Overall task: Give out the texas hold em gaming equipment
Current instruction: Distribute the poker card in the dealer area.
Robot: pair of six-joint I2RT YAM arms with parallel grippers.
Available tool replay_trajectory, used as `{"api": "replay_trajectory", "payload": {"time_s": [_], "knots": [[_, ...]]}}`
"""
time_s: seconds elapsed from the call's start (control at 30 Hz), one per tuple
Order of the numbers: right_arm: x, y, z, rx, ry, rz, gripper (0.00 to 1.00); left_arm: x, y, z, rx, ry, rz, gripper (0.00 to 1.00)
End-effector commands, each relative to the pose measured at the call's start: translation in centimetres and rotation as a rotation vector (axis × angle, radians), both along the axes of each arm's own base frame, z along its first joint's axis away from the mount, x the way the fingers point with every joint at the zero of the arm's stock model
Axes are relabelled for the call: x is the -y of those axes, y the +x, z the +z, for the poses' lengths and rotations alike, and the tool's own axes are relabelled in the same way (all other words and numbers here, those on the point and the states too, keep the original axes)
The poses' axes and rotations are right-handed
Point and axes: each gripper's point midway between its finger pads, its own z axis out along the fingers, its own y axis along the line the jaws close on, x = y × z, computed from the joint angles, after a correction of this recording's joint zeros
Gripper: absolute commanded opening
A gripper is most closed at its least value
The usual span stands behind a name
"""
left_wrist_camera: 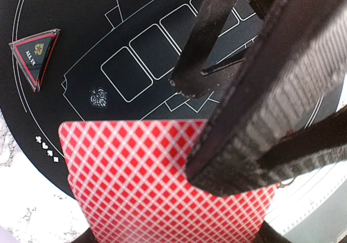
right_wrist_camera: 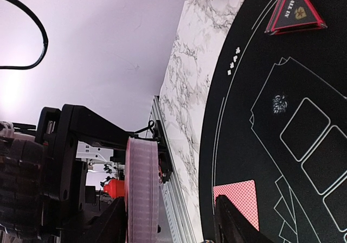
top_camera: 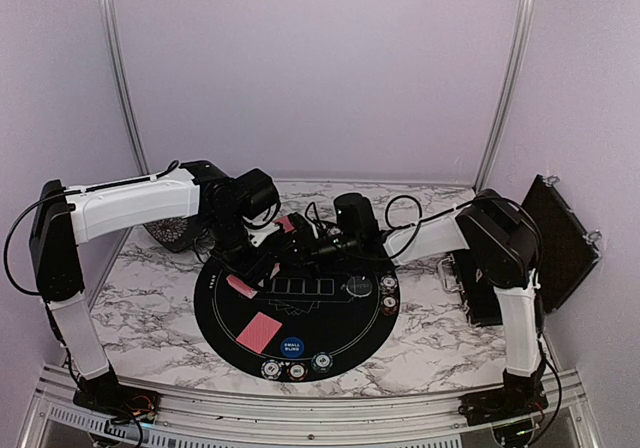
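A deck of cards [left_wrist_camera: 162, 183] was clamped in the left gripper [top_camera: 270, 233]; the right gripper [right_wrist_camera: 168, 226] was held open. One card [top_camera: 260, 331] and some chips [top_camera: 297, 371] were laid out; most dealing seemingly remained.

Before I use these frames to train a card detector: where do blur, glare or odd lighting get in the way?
Top external: even purplish light, sharp, no glare on the mat. Left wrist: the right claw, close to the lens, is blurred and hides much; the red-backed cards look sharp. Right wrist: the wall washes out at left; the triangular marker is legible.
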Motion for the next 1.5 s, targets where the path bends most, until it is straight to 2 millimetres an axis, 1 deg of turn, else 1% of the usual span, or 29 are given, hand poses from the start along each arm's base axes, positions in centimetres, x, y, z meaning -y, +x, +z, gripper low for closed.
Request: {"api": "replay_trajectory", "payload": {"time_s": [0.0,0.2,0.4,0.57,0.67,0.83,1.13,1.2,1.47], "knots": [[0.6,0.4,0.9,0.022,-0.008,-0.026,0.53,0.0,-0.1,0.7,0.007,-0.004,-0.008,0.58],[0.7,0.3,1.6,0.03,0.005,-0.023,0.52,-0.1,-0.2,0.6,0.005,-0.004,-0.008,0.58],[0.8,0.2,2.8,0.041,0.027,-0.024,0.52,0.0,-0.1,0.5,0.003,-0.001,-0.009,0.58],[1.4,0.3,3.9,0.034,0.062,-0.037,0.49,0.0,-0.2,0.3,0.0,0.001,-0.01,0.58],[1.6,0.4,4.1,0.038,0.065,-0.045,0.49,0.0,-0.1,0.3,0.0,0.002,-0.012,0.58],[1.8,0.4,4.1,0.033,0.064,-0.047,0.43,-0.1,-0.1,0.3,0.001,0.004,-0.012,0.58],[1.9,-0.2,4.8,0.026,0.085,-0.034,0.32,0.0,-0.1,0.2,-0.001,0.007,-0.016,0.58],[2.0,-0.3,5.0,0.028,0.09,-0.035,0.31,0.0,-0.1,0.1,-0.002,0.007,-0.016,0.58],[1.4,-0.7,4.9,0.02,0.099,-0.02,0.27,-0.1,-0.1,0.2,-0.002,0.009,-0.013,0.58]]}}
